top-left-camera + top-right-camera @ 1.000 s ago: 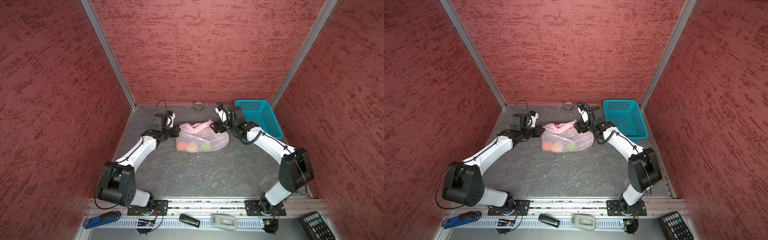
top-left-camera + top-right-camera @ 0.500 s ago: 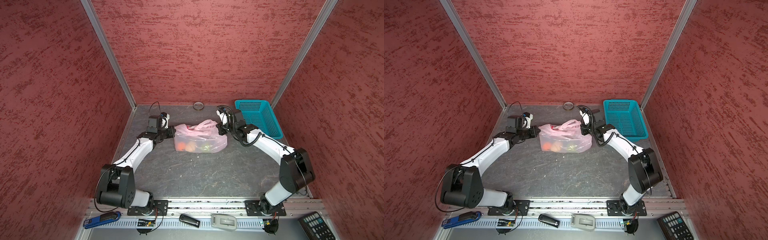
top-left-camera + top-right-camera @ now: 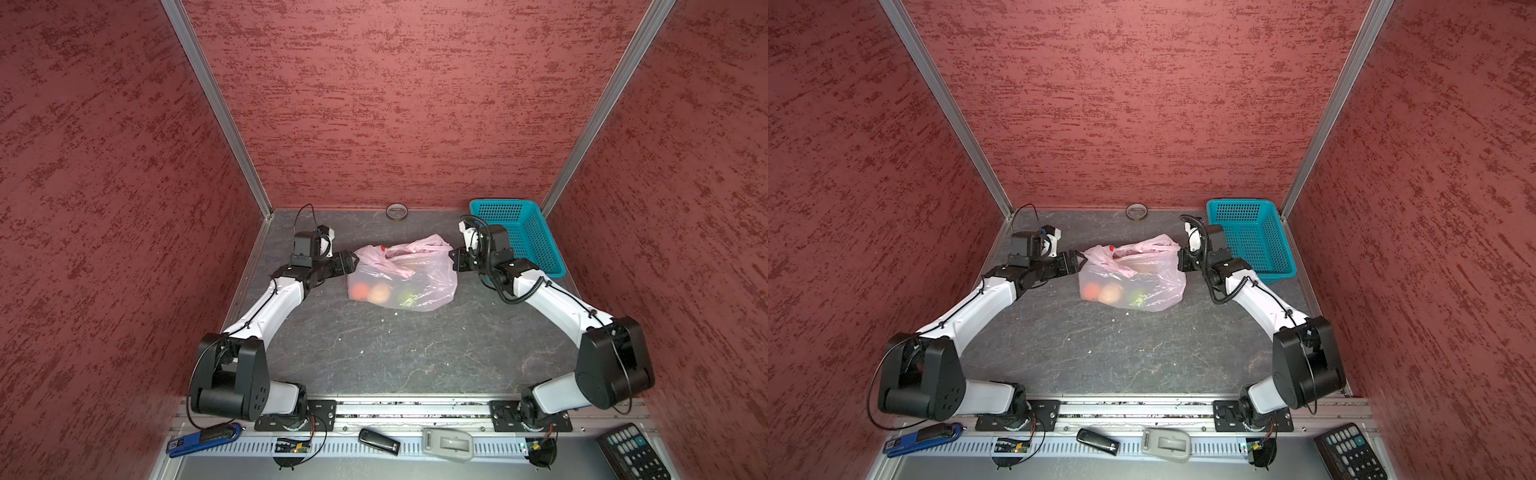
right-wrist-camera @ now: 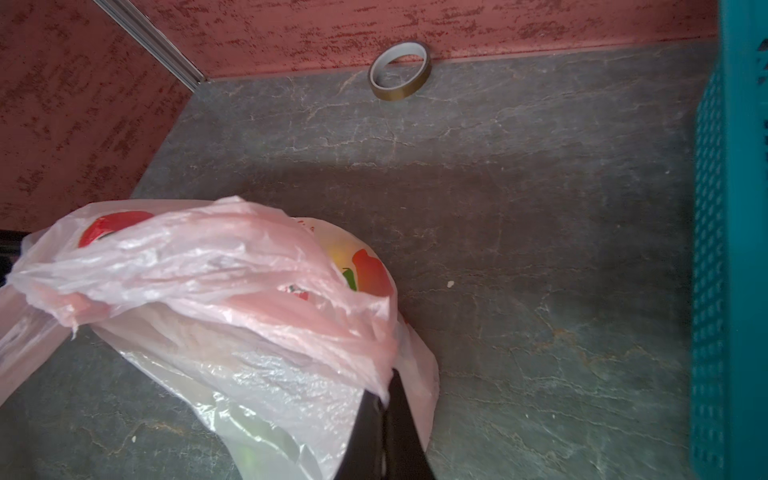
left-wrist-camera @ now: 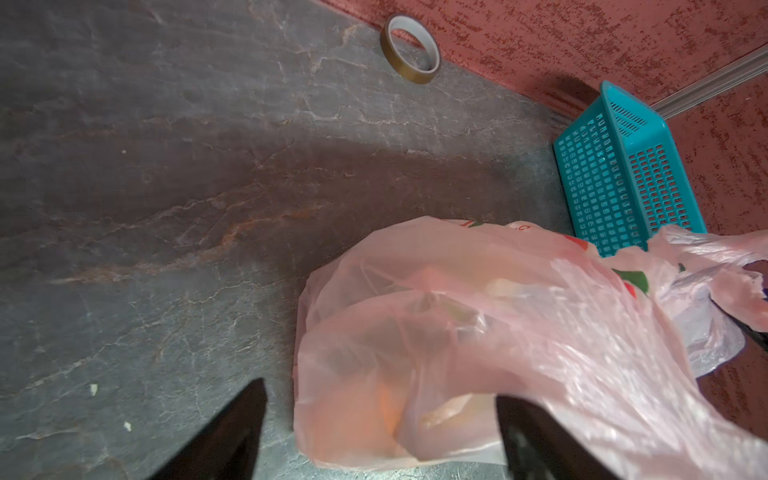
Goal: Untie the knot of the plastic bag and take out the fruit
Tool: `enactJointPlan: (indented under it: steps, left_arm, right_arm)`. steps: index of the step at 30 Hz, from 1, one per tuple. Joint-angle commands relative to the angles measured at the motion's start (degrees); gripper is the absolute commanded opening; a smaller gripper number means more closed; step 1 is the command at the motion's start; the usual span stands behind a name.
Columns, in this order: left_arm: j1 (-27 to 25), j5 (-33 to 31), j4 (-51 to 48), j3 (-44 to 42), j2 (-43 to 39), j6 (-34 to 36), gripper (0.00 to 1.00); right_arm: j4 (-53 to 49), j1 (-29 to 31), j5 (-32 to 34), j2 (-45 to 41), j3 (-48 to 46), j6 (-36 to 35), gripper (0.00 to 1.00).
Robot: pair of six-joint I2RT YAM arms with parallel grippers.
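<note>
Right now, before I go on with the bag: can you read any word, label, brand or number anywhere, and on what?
No text is legible in any view.
plastic bag: red and green print with small red marks beside it, too blurred to read.
keypad device at the front edge: key markings too small to read.
blue tool: pale label at its end, too small to read.

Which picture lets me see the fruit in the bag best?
The top views, both alike: orange, beige and green fruit show clearly through the plastic bag. The left wrist view gives only an orange blur, the right wrist view just a hint of green.
</note>
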Motion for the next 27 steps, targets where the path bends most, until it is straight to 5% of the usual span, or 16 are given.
enactJointPlan:
  steps: [1, 7, 16, 27]
  left_arm:
    - [-2.63, -8.13, -1.59, 4.95, -3.89, 1.08, 1.0]
    - [-8.4, -12.38, -5.88, 13.94, -2.13, 3.63, 0.99]
    - [-15.63, -6.75, -11.22, 21.97, 6.78, 9.39, 1.0]
    - [-18.36, -19.1, -12.36, 25.69, 17.53, 9.29, 0.99]
  right_arm:
    - [4.05, 0.19, -4.21, -4.62, -1.04, 1.45, 0.0]
    - [7.94, 0.57, -9.33, -8.59, -2.89, 2.84, 0.0]
    - [9.65, 0.64, -9.55, -10.45, -3.58, 3.55, 0.0]
    - [11.03, 0.62, -10.27, -13.23, -7.1, 3.99, 0.0]
